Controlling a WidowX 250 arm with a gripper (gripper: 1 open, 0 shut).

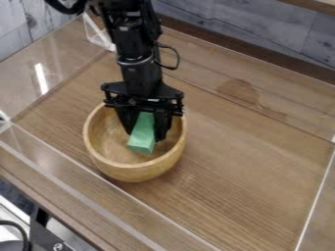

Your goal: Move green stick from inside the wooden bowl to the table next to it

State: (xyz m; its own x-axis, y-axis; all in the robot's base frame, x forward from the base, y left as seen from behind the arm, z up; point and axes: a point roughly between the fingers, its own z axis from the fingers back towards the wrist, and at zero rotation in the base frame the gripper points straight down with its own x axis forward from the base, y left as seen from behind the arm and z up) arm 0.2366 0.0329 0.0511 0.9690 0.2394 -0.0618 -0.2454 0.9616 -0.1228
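Clear acrylic walls [46, 69] standing along the edges, glare on the left panel; grey plank wall [249, 25] behind, weathered boards running level; dark cables [16, 233] at the bottom left corner, outside the enclosure

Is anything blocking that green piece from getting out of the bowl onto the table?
Only the wooden bowl's own rim, which the green stick must clear. The gripper already straddles it, and the table beside the bowl looks bare.

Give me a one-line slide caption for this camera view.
Gripper pointing down into the wooden bowl, jaws around the tilted green stick.
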